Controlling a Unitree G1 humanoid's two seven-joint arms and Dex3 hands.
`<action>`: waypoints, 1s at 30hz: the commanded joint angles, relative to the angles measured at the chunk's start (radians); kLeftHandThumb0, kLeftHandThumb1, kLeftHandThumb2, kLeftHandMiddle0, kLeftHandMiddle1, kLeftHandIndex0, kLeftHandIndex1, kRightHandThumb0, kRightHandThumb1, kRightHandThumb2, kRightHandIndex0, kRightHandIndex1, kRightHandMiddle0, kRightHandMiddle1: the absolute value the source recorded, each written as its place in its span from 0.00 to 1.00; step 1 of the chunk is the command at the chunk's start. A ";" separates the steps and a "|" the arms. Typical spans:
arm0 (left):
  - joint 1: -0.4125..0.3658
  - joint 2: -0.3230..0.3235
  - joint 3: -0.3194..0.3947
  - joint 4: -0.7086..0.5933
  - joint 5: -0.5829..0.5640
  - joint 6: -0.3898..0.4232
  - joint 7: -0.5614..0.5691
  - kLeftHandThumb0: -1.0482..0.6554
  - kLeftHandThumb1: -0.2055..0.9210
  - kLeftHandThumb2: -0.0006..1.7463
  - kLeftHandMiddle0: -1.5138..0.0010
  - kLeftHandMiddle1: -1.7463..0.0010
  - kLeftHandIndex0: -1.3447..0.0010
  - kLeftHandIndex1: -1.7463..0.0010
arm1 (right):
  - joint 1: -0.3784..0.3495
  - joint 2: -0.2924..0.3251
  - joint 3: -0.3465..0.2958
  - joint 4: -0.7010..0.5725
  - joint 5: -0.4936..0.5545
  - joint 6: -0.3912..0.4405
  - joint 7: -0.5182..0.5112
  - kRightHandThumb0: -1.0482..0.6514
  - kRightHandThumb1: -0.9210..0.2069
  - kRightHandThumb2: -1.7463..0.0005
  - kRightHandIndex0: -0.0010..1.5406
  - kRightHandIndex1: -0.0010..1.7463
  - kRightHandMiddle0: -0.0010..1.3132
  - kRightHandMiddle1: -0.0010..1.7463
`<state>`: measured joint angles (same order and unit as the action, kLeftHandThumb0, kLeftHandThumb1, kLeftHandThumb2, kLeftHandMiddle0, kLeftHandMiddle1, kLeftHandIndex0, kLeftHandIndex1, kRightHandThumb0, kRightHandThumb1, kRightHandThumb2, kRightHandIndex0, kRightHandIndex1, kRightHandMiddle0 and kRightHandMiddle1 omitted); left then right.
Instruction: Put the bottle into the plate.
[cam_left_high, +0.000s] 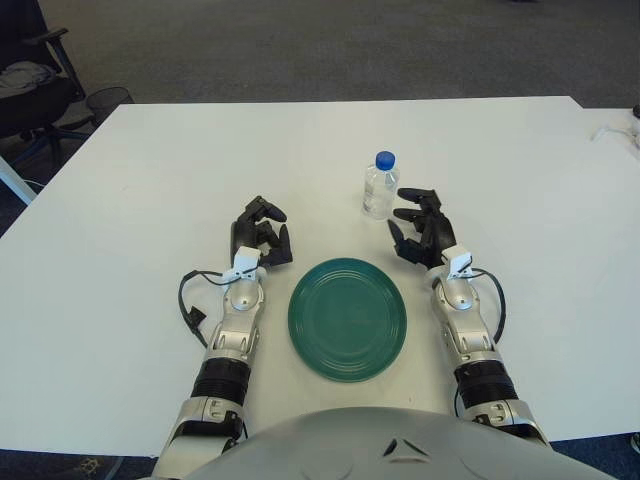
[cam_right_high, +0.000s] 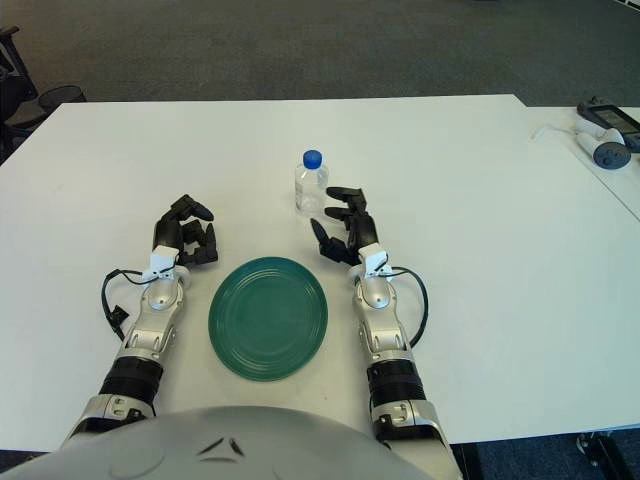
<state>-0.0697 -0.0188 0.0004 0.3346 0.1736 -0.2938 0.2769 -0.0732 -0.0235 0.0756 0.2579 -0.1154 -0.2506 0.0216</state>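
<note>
Reaching toward the bottle (cam_left_high: 379, 186), the right hand (cam_left_high: 420, 229) hovers just beside it above the white table (cam_left_high: 120, 300), fingers spread and holding nothing, a visible gap between the fingertips and the clear plastic. The bottle stands upright with its blue cap on, toward the middle of the table and nearer the far edge than the green plate (cam_left_high: 347, 318), which lies close to the near edge between the two forearms. The left hand (cam_left_high: 262, 233) shows just left of the plate's far rim, fingers loosely curled, gripping nothing.

Now the risks. That bottle is small, light and tall for its base, so a fingertip nudging it before the grip closes would likely tip it or skate it off toward the far edge. Close too high near the cap and it may pivot; squeeze too hard and the thin wall could buckle and squirt out. Then comes the carry back: setting it down on the plate's sloped rim instead of the flat centre could topple it.
</note>
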 joint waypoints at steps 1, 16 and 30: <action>0.022 0.003 -0.001 0.015 0.001 0.021 -0.009 0.30 0.32 0.86 0.16 0.00 0.45 0.00 | -0.007 -0.057 0.026 -0.007 -0.056 0.008 0.023 0.04 0.18 0.86 0.00 0.04 0.00 0.03; 0.021 0.000 0.001 0.034 -0.009 -0.019 -0.013 0.31 0.36 0.83 0.17 0.00 0.48 0.00 | -0.037 -0.115 0.069 0.069 -0.148 -0.119 -0.014 0.00 0.10 0.98 0.00 0.00 0.00 0.00; 0.028 -0.007 -0.002 0.024 0.016 0.003 0.012 0.31 0.35 0.84 0.16 0.00 0.47 0.00 | -0.065 -0.102 0.054 0.115 -0.113 -0.126 -0.013 0.00 0.13 0.99 0.00 0.00 0.00 0.00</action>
<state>-0.0665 -0.0231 0.0027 0.3436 0.1697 -0.3150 0.2733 -0.1202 -0.1308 0.1434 0.3605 -0.2489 -0.3722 0.0113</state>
